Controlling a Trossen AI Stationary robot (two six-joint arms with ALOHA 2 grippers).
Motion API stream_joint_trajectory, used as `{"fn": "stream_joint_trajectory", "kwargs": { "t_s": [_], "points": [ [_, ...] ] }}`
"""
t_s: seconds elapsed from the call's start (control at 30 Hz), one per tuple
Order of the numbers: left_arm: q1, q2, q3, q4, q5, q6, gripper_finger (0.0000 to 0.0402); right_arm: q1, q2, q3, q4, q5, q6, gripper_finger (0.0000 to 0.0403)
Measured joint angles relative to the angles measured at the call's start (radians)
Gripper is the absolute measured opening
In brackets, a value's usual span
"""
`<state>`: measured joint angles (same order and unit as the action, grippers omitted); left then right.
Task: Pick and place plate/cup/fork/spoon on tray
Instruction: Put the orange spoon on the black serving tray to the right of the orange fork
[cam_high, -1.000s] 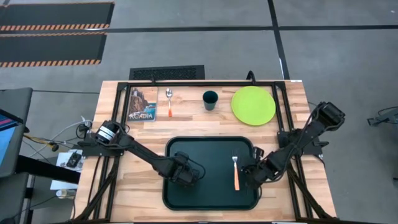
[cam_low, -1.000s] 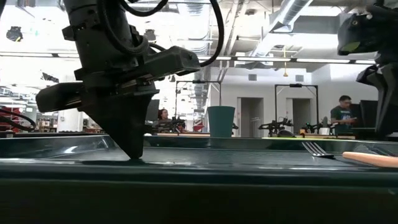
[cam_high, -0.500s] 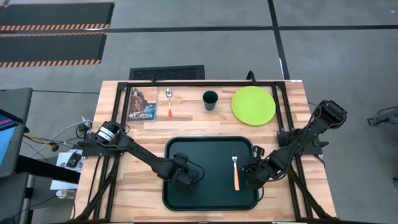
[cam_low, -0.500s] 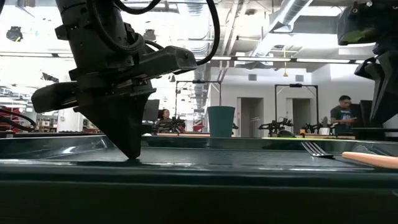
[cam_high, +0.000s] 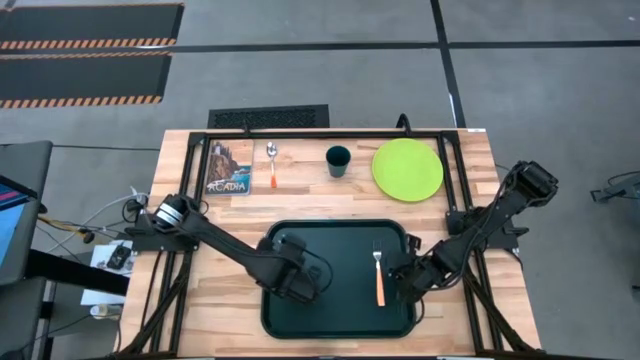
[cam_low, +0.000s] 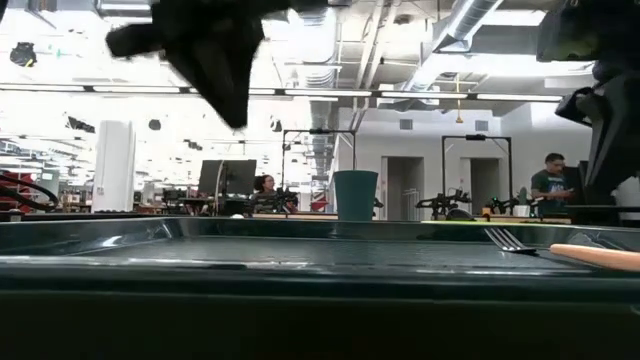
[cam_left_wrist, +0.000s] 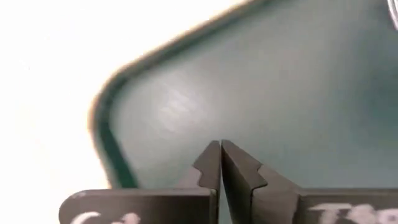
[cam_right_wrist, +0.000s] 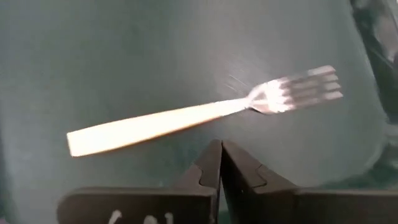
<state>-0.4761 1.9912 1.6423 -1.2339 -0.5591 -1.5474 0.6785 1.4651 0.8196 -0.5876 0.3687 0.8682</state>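
Left gripper (cam_high: 293, 281) lifted off the tray (cam_high: 300, 238) floor, fingers pressed together, holding nothing

In the low view 0.5 s earlier its tip touched the tray surface; now it hung up high, so left arm looked done there and likely headed for the next item. Right gripper (cam_high: 402, 284) clenched empty just beside the fork (cam_high: 378, 277), which lay flat on the tray's right half, so 1 of 4 placed. Spoon (cam_high: 271, 163), cup (cam_high: 338, 160) and plate (cam_high: 407, 168) sat in a row on the table beyond the tray, booklet (cam_high: 229, 168) next to the spoon
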Motion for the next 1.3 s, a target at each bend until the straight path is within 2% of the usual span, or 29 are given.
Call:
{"fn": "stream_joint_trajectory", "kwargs": {
  "t_s": [0.13,0.17,0.23,0.33,0.5,0.57,0.67,0.9,1.03,1.13,1.3],
  "points": [
    [-0.001,-0.001,0.140,-0.320,-0.119,-0.027,0.0014,-0.004,0.000,0.000,0.049,-0.001,-0.063,0.0061],
    [0.003,-0.008,0.167,-0.351,-0.141,-0.024,0.0023,-0.007,0.000,0.000,0.058,-0.001,-0.078,0.0067],
    [0.025,-0.057,0.171,-0.315,-0.167,0.105,0.0045,-0.020,0.000,0.000,0.061,-0.001,-0.091,0.0080],
    [0.090,-0.134,0.166,-0.340,-0.209,0.176,0.0084,-0.048,0.000,0.000,0.053,-0.001,-0.092,0.0102],
    [0.241,-0.282,0.060,-0.323,-0.330,0.313,0.0148,-0.095,0.000,0.000,0.059,-0.002,-0.055,0.0143],
    [0.324,-0.341,-0.004,-0.320,-0.347,0.344,0.0165,-0.107,0.000,0.000,0.068,-0.003,-0.011,0.0156],
    [0.449,-0.422,-0.121,-0.221,-0.326,0.402,0.0179,-0.116,0.000,0.000,0.077,-0.004,0.043,0.0170],
    [0.664,-0.594,-0.487,0.243,-0.100,0.572,0.0183,-0.128,-0.026,0.000,0.073,-0.004,0.054,0.0176],
    [0.786,-0.614,-0.639,0.489,0.011,0.655,0.0183,-0.120,-0.056,0.000,0.071,-0.003,0.086,0.0168],
    [0.863,-0.615,-0.715,0.601,0.030,0.684,0.0183,-0.101,-0.067,0.000,0.076,-0.003,0.142,0.0163],
    [0.926,-0.615,-0.840,0.774,0.035,0.651,0.0183,-0.052,-0.071,0.000,0.082,0.018,0.221,0.0157]
  ]
}}
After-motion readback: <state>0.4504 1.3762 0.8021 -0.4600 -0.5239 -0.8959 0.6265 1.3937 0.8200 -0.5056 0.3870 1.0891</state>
